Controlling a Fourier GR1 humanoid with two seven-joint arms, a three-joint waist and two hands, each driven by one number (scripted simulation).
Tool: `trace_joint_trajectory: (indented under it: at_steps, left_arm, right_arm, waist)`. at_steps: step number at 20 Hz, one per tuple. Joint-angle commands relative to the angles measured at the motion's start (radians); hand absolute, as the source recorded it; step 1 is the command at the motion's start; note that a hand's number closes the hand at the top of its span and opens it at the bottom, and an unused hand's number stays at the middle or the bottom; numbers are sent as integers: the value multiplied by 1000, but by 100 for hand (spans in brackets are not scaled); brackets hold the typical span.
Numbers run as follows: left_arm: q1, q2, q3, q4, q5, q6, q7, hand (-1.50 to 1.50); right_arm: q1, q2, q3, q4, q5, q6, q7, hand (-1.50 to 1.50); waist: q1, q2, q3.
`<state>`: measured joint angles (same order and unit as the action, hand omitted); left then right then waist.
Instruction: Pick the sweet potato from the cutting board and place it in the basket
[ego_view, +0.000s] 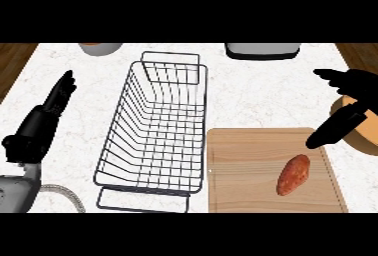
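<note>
Sweet potato (293, 174): on cutting board (244, 150), at 4 o'clock, tilted. Wire basket (118, 150): just beside board, at 9. Right hand (347, 107): fingers spread, above board's 1 o'clock corner. Left hand (52, 107): straight, resting. Risk: rounded tuber likely rolls from an off-centre grasp.

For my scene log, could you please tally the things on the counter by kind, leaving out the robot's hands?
Sweet potato: 1
Cutting board: 1
Wire basket: 1
Cut-off things at the far edge, kind unclear: 2, one orange and grey, one white and dark
Tan round thing at the right edge, partly hidden: 1
Total: 6
</note>
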<state>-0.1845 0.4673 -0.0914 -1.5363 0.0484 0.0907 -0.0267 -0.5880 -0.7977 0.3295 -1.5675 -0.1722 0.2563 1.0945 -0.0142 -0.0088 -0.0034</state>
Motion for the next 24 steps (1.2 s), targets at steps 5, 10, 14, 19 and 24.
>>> trace_joint_trajectory:
  at_steps: [5, 10, 14, 19, 24]
  left_arm:
    - [3, -32, 19, 32, -24, -6, -42, 0]
    - [-44, -37, 6, -16, -23, -22, 48, 0]
    - [16, -32, 32, -26, -23, -36, 0, 0]
    - [-1, -57, 21, -45, -56, -30, 51, 0]
    - [-24, -110, 12, -28, -111, -5, 59, 0]
  right_arm:
    - [117, -62, -11, -117, -76, 66, 140, -150]
    - [79, -13, 78, -26, -51, 87, 145, -150]
    - [211, 20, 131, -4, 30, 43, 38, -150]
    - [262, 65, 148, -27, 81, 7, 61, -150]
    - [264, 83, 105, 0, 150, 30, 38, -150]
  waist:
    - [3, 6, 2]
    - [19, 10, 2]
    - [16, 9, 3]
    - [10, 7, 3]
    - [11, 8, 3]
